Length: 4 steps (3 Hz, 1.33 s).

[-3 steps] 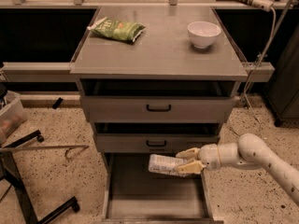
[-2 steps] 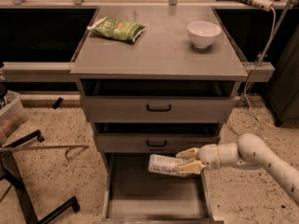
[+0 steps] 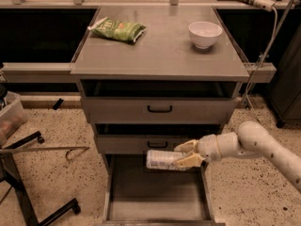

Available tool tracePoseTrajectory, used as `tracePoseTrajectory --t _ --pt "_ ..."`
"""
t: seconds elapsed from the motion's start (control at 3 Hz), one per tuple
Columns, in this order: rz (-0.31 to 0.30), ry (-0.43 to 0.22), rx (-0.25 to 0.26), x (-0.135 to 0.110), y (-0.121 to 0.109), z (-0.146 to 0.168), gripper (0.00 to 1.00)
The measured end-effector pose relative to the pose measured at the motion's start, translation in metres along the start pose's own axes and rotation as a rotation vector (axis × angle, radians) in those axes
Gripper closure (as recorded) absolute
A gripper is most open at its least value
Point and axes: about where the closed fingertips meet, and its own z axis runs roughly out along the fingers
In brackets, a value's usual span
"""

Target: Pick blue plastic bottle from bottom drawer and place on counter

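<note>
The blue plastic bottle lies on its side in my gripper, pale label showing, held above the open bottom drawer just in front of the middle drawer's face. My gripper is shut on the bottle's right end, its cream fingers above and below it. My white arm reaches in from the right. The counter is the grey top of the cabinet, well above the bottle.
A green snack bag lies at the counter's back left and a white bowl at its back right. Two upper drawers with black handles are closed. A black stand base sits on the floor at left.
</note>
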Motion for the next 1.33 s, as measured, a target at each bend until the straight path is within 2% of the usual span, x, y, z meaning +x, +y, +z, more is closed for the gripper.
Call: tracePoseTrajectory --t 0.33,0.67,1.0,1.33 --pt "-0.085 -0.004 0.014 -0.094 0.014 -0.053 1.00" --pt "-0.135 -0.017 0.035 -0.181 0.034 -0.106 1.00" --pt "-0.150 -0.033 0.044 -0.256 0.043 -0.149 1.00" --pt "-0.171 -0.060 0.044 -0.335 0.040 -0.174 1.00"
